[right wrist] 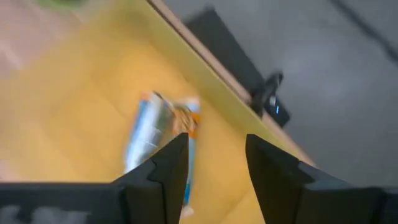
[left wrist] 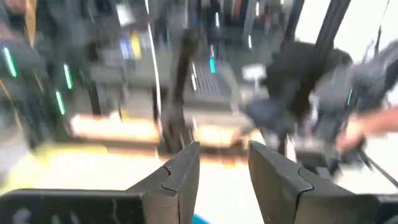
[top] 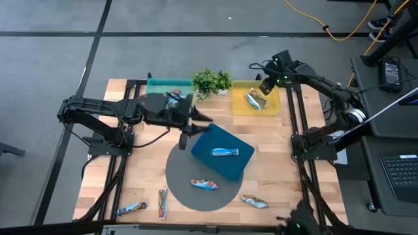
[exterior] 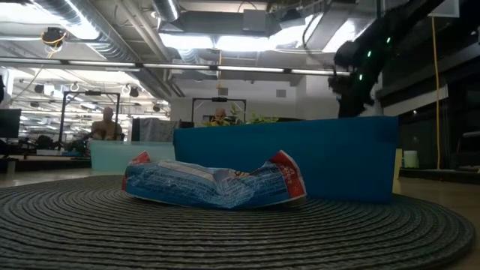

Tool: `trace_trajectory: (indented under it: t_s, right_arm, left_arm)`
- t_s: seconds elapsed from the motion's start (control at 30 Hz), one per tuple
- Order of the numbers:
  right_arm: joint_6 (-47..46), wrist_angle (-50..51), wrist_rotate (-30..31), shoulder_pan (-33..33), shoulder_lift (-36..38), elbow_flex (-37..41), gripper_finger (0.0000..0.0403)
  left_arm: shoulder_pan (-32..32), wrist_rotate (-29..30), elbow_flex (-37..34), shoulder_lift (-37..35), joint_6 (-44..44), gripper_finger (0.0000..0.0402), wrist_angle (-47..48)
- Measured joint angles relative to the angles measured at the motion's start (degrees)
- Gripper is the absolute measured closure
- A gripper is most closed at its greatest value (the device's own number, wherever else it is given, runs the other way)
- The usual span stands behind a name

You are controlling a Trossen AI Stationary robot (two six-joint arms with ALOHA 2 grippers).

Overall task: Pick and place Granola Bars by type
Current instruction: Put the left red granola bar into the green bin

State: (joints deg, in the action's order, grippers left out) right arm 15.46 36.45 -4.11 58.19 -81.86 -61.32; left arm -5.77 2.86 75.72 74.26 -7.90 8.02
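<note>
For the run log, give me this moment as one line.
left gripper: open, empty, over table by blue tray | right gripper: open, above yellow tray holding two bars | loose bars: four

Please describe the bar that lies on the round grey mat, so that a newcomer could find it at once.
Start at the round grey mat at the table's middle, partly under the blue tray. On its bare part lies one bar, blue with red ends. The similar bar nearby is inside the tray; the other loose ones rest on bare wood.
</note>
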Motion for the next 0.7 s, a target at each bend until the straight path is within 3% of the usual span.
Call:
trace_trajectory:
  t_s: [0.27, 0.57, 0.7]
  right_arm:
    - [0.0, -2.36, -6.91, -7.98, 13.42, -0.02, 0.0259]
    - [4.85, -11.97, -13.63, -18.64, 23.67, -0.02, 0.0275]
    - [7.19, -12.4, -13.7, -21.82, 24.74, -0.02, 0.028]
  left_arm:
    - [-5.54, 1.85, -4.99, 0.52, -20.07, 0.0277, 23.06]
    - [-17.61, 2.14, -16.23, 0.81, -48.46, 0.0295, 22.58]
    - [-24.93, 6.56, -20.31, 1.73, -58.92, 0.03, 19.73]
